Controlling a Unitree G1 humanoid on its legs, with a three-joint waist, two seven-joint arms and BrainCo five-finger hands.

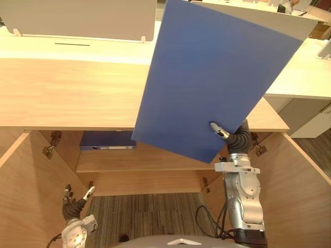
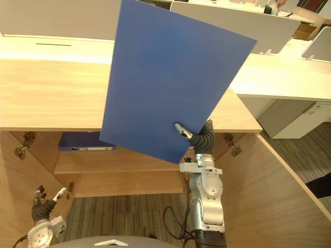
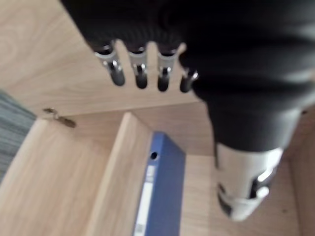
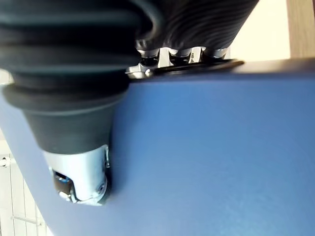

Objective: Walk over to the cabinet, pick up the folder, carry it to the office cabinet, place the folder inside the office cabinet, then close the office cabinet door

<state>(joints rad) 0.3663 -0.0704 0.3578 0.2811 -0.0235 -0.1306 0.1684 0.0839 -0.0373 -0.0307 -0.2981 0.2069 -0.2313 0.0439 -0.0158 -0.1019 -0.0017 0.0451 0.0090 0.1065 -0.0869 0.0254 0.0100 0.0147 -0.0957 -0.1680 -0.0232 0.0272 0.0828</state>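
A large flat blue folder [image 1: 212, 77] is held up, tilted, above the open wooden cabinet [image 1: 62, 98]. My right hand [image 1: 227, 135] is shut on its lower corner, thumb [image 2: 184, 132] on the near face and fingers [image 4: 172, 54] wrapped over the edge behind. Another blue binder [image 1: 107, 140] lies on the cabinet's inner shelf [image 1: 150, 160], also visible past my left hand's fingers [image 3: 140, 73] as a binder [image 3: 160, 191] with a white spine label. My left hand [image 1: 72, 205] hangs low at the left with fingers relaxed, holding nothing.
Both cabinet doors stand swung open, the left door [image 1: 26, 191] and the right door [image 1: 300, 191], with hinges [image 1: 51, 143] inside. Grey carpet [image 1: 150, 212] lies below. White desks with partition panels [image 1: 77, 18] stand behind the cabinet top.
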